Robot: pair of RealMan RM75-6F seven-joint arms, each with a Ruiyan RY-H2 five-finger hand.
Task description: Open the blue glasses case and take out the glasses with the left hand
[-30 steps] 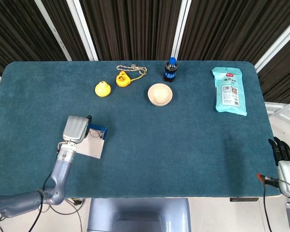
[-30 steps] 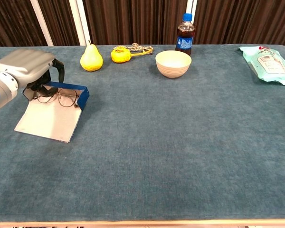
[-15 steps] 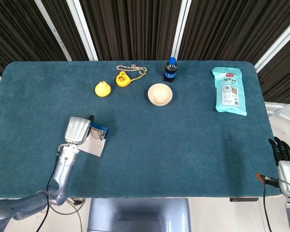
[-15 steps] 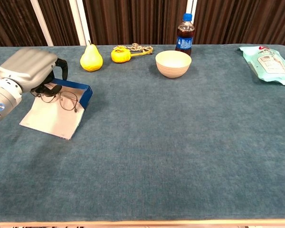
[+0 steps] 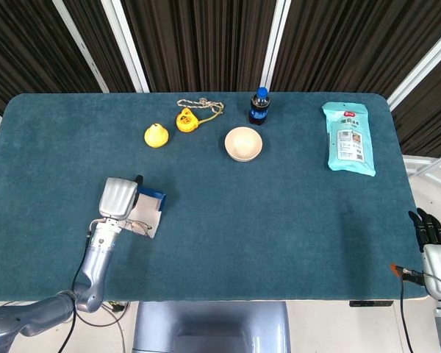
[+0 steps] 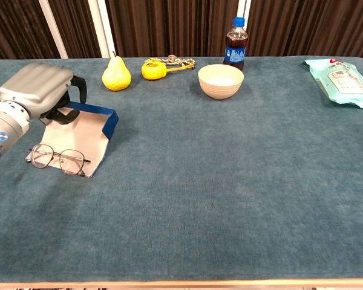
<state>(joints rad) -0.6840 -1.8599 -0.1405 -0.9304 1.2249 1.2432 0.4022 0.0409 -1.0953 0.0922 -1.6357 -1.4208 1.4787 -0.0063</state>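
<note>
The blue glasses case (image 6: 100, 118) lies open at the table's (image 6: 230, 199) left side, its pale lid flat toward the near edge. The glasses (image 6: 57, 159) rest on that lid's near end, unheld. The left hand (image 6: 39, 87) is seen over the case's far left part, fingers curled downward; whether anything is gripped cannot be told. The right hand (image 5: 428, 229) hangs off the table's right near corner, fingers straight.

Beyond lie a pear (image 6: 116, 75), a bowl (image 6: 220, 81) and a cola bottle (image 6: 236, 43).

Teal table (image 6: 230, 181): case (image 6: 78, 130), pear (image 6: 116, 75), bowl (image 6: 221, 80), bottle (image 6: 236, 44), pouch (image 6: 342, 81)
</note>
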